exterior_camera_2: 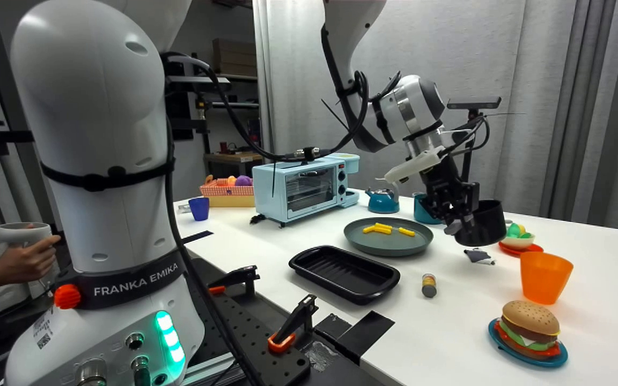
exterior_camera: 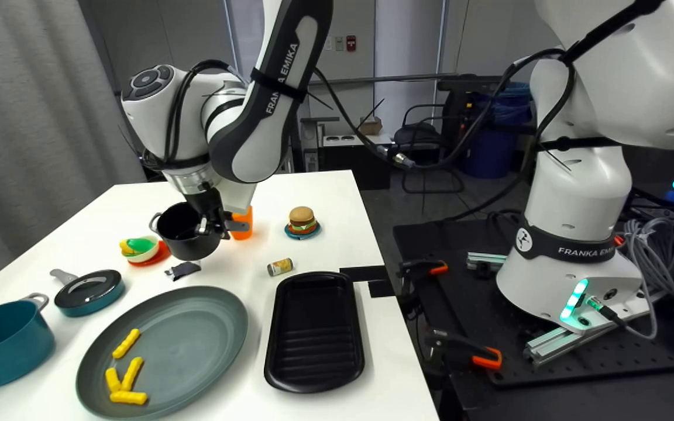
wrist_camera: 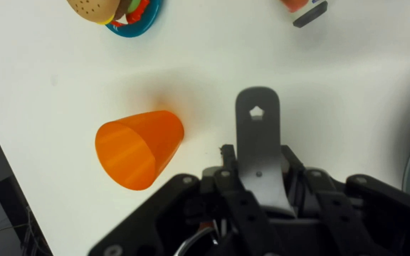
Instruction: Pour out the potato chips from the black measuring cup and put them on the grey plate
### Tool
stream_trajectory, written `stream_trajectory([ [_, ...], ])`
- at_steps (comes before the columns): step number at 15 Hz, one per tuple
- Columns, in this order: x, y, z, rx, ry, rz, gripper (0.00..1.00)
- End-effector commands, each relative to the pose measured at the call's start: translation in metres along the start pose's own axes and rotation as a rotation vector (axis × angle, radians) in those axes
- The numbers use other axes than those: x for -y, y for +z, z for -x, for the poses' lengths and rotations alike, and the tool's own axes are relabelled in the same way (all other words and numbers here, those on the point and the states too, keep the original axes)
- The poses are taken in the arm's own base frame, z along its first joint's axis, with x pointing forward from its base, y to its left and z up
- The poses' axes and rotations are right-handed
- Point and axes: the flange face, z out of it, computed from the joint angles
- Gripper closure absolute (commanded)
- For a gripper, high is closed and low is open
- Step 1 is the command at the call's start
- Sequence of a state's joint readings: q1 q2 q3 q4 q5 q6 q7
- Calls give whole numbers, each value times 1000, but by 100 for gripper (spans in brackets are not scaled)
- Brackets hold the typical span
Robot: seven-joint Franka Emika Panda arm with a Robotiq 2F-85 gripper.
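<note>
Clock hours are running with 12 at the top of each view

In an exterior view the black measuring cup is hanging in my grip at 12 o'clock of the grey plate, just past the rim; the base is not touching the tabletop

Wrist view: the end effector is clamping on the measuring cup's grey handle from both sides, the holed tip pointing to 12; the orange cup is standing at 9 o'clock, white surface showing between, and the tabletop edge is slanting past farther out on that side

Four potato chips are lying on the plate between 7 and 10 o'clock, three bunching by the rim, one lying apart; grey plate floor is showing from 12 round to 5

Room around the plate: the black tray is lying at 3, a white band running between the two rims; the small can is lying at 2; the teal pot is standing near at 9; the teal-sided pan is sitting between 10 and 11

In an exterior view the cream bowl is resting on a red plate, near the measuring cup at 4 o'clock
</note>
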State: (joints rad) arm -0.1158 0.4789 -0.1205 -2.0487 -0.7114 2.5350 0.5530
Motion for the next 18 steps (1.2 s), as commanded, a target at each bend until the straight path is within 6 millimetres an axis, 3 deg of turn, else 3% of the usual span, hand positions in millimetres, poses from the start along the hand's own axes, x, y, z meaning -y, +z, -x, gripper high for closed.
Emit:
stream_trajectory([
  [1, 2, 8, -17, -18, -36, -21, 92],
  [10, 10, 40, -25, -16, -102, -34, 92],
  [18, 32, 48, -43, -32, -114, -20, 92],
])
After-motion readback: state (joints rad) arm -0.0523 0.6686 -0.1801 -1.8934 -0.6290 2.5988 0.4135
